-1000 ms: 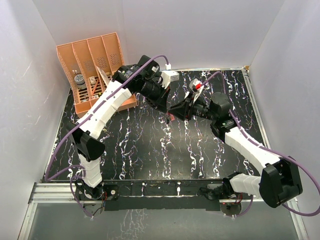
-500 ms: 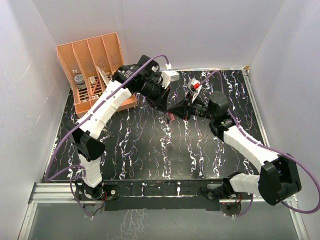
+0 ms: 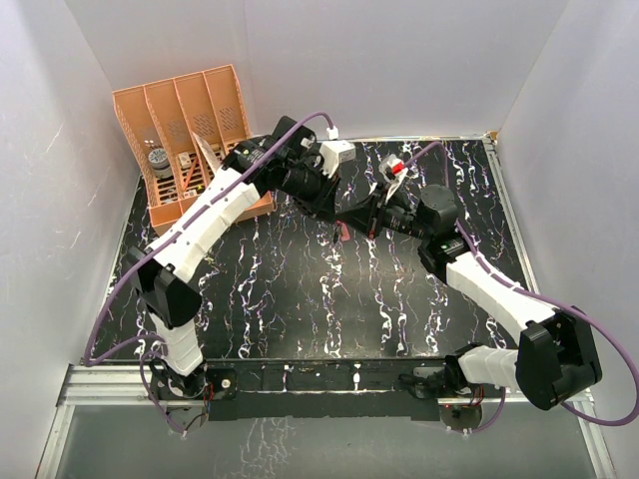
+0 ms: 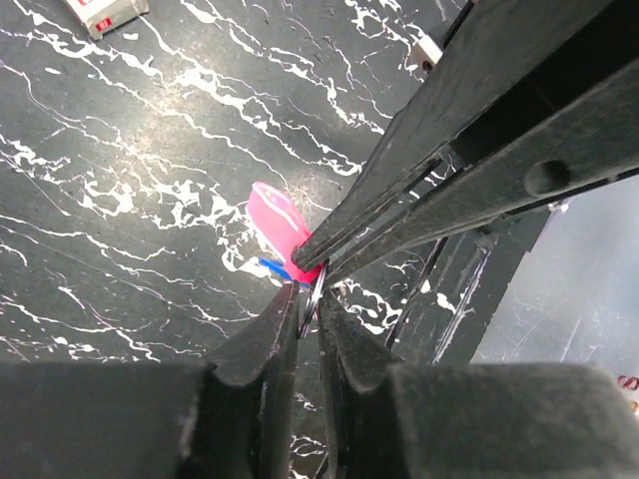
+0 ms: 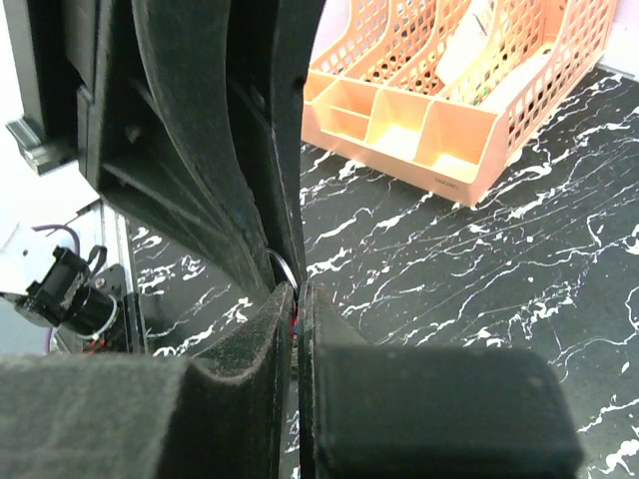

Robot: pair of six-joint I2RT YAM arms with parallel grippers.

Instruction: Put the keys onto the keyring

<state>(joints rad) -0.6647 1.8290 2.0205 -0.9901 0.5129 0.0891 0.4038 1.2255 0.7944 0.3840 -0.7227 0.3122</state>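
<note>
Right pincer (image 5: 297, 294) has closed, pinching the keyring (image 4: 278, 218) near the orange rack (image 3: 190, 140); left pincer (image 4: 308, 309) nearly shut at its ring, grip unclear. Hold the ring steady while threading the blue key (image 4: 272, 266).

Thin silver metal ring (image 4: 317, 294): mostly hidden between black left gripper fingers (image 4: 265, 344); can't tell if they pinch it. Flat pink strap (image 4: 276, 222): near end hidden under black right gripper fingers (image 4: 399, 190). Small blue bit (image 4: 271, 267): mostly covered, can't tell what. White box (image 4: 100, 12): cut by top edge. Orange plastic rack (image 5: 399, 120): top cut off. Top view: ring, keys too small to see.
</note>
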